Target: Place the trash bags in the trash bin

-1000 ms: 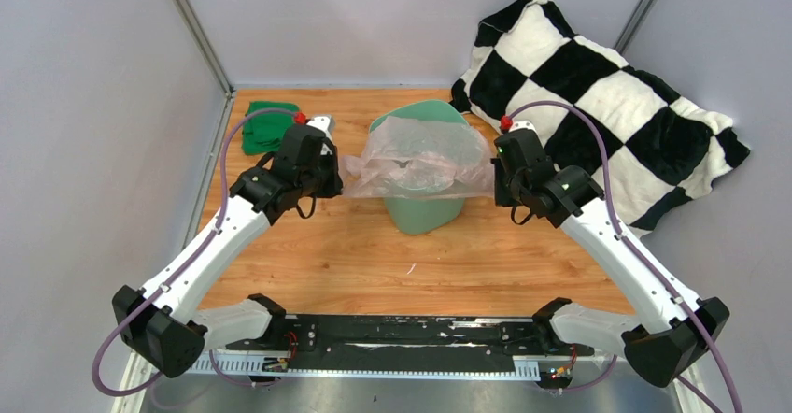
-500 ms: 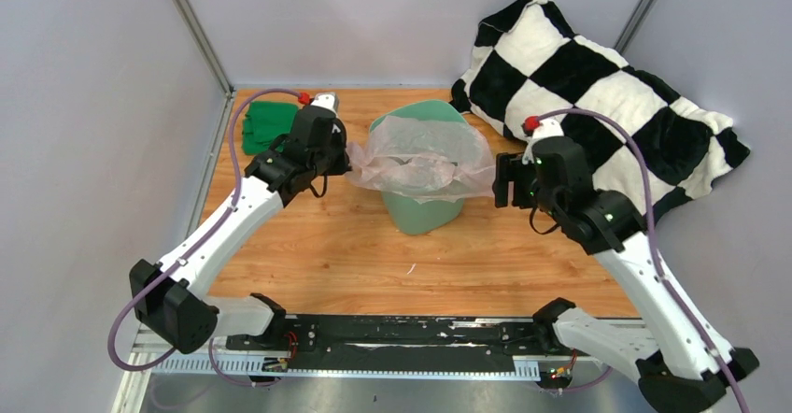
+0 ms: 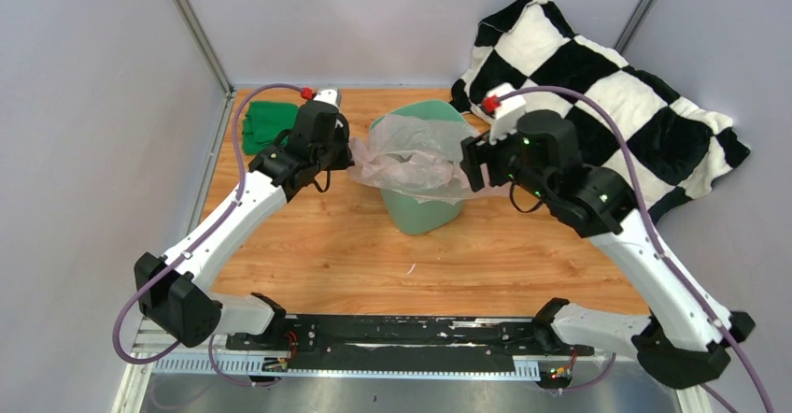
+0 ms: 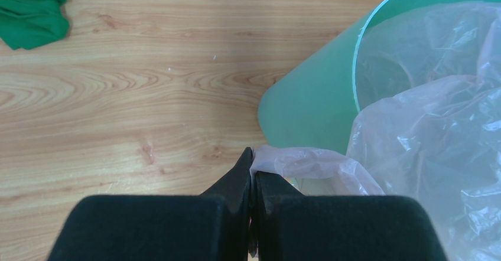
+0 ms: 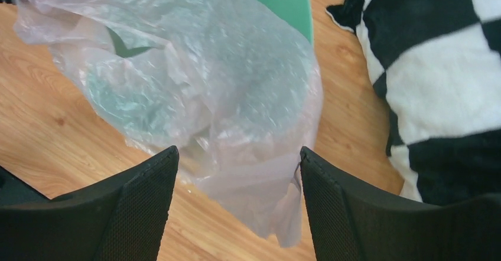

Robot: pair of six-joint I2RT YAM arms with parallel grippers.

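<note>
- Left pincer (image 4: 253, 166) clamps the bag (image 3: 420, 156) by its edge at the bin's (image 3: 425, 212) 9 o'clock.
- Right pincer (image 5: 237, 155), released, straddles the bag at 3 o'clock.
- Bag drapes over the bin.

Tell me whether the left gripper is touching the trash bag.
Touching. The left wrist view shows the left gripper shut, with a pink edge of the trash bag pinched between its fingertips.

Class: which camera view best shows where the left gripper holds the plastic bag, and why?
Left wrist view: the left gripper pinches the bag, close-up. The top external view shows that pinch small; the right wrist view shows only the bag's other side.
</note>
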